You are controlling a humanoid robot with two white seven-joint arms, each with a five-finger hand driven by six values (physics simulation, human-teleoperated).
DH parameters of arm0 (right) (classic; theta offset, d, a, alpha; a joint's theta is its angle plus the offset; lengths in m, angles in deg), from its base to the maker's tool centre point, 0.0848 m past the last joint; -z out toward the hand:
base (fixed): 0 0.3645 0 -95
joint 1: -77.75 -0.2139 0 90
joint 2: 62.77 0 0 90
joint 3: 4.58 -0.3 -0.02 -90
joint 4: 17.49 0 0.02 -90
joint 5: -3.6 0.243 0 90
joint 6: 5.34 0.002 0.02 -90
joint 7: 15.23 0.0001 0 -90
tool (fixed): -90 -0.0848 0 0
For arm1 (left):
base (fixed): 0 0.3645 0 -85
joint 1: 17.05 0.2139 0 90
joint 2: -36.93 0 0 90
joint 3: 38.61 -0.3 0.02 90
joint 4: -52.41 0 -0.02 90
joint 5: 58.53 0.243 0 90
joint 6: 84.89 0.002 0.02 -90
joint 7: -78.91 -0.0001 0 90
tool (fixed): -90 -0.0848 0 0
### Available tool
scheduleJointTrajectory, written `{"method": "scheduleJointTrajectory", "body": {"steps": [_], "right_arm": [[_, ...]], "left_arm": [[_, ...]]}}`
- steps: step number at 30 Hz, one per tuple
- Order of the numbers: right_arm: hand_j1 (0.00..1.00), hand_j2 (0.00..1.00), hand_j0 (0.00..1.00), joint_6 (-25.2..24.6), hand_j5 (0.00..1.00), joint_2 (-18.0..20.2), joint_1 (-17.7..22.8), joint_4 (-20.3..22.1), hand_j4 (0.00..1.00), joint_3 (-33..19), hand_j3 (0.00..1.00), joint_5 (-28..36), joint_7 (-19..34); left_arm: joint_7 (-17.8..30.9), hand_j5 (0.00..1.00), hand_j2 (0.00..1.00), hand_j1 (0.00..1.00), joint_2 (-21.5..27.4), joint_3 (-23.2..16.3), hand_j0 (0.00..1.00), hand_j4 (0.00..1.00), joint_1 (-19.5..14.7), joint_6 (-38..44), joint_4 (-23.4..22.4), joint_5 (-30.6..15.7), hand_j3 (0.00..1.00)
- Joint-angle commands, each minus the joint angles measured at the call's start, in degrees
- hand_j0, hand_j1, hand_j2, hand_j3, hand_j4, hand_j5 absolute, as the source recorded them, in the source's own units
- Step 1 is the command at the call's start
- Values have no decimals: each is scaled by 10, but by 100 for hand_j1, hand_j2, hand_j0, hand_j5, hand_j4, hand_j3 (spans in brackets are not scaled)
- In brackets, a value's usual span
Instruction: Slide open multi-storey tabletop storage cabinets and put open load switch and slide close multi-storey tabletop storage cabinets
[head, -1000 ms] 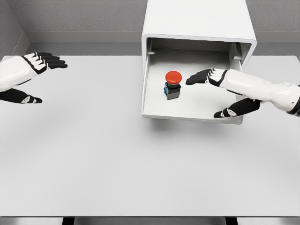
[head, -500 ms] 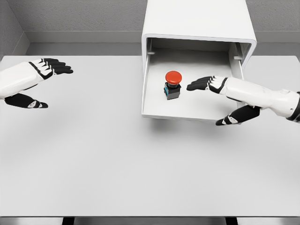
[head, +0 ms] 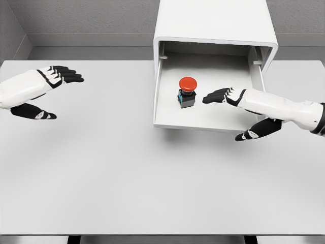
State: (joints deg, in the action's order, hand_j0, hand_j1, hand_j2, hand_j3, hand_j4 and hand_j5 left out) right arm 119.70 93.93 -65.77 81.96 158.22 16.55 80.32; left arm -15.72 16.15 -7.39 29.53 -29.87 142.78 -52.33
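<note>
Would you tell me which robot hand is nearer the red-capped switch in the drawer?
The right robot hand, fingers open just beside the switch; the left robot hand hovers far across the table.

White table (head: pixel 127 178), grey wall (head: pixel 91 18) behind

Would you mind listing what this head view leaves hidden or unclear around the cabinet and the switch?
- Cabinet: the back of its top is cut off by the picture's top edge.
- Drawer: its front face is seen nearly edge-on; any handle is unseen.
- Switch: markings on the body are too small to read.
- Right hand: palm side is hidden beneath it.
- Left hand: forearm is cut off by the left edge.
</note>
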Motion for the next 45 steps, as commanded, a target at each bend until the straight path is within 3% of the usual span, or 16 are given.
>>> {"method": "scheduleJointTrajectory", "body": {"steps": [1,16,28,36,39,42,45], "right_arm": [[100,100,100,0,100,0,0,-1,100,-1,100,6,0],[100,100,100,0,100,-22,0,-20,100,-2,100,8,0],[100,100,100,0,100,-52,-4,-59,100,-5,100,11,-1],[100,100,100,0,100,-132,-50,-187,100,-4,100,40,-1],[100,100,100,0,100,-127,-56,-168,100,-4,100,38,-1],[100,100,100,0,100,-94,-55,-125,100,1,100,37,-1],[100,100,100,0,100,-65,-54,-57,100,12,100,30,1]], "left_arm": [[0,100,100,100,-8,1,100,100,0,0,0,-3,100],[0,100,100,100,-18,1,100,100,1,0,-2,6,100],[0,100,100,100,-19,1,100,100,1,0,-5,7,100],[0,100,100,100,-18,1,100,100,1,0,-5,8,100],[0,100,100,100,-18,1,100,100,1,0,-5,8,100],[0,100,100,100,-18,1,100,100,1,0,-5,8,100],[0,100,100,100,-19,1,100,100,1,0,-5,8,100]]}}
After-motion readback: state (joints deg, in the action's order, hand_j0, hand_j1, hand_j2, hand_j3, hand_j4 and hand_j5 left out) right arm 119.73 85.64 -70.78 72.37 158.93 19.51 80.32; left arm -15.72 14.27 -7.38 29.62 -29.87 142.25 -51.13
